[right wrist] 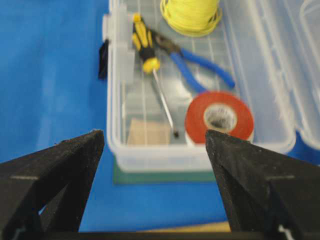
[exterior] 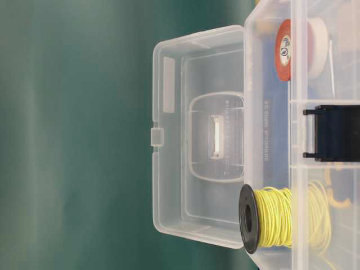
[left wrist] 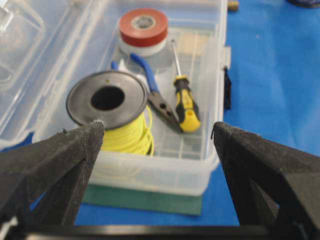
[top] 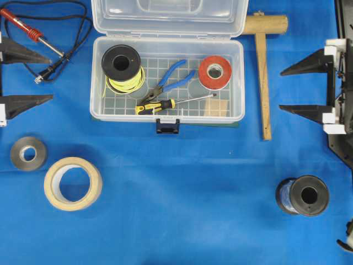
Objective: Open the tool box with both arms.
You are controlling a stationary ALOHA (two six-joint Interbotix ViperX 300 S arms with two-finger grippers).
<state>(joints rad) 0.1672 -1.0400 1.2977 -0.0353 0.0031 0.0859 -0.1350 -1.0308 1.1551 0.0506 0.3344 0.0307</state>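
Your tool box point(top: 167, 83) sits lid-up, wide open; left gripper point(top: 27, 77) and right gripper point(top: 306, 88) flank box, fingers spread, holding nothing.

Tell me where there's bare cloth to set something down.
Widest bare patch: front middle, between the masking tape roll and the dark spool, before the tool box. Crowded: far left by the soldering iron, and inside the box.

Bright, even light (wrist views blurry)
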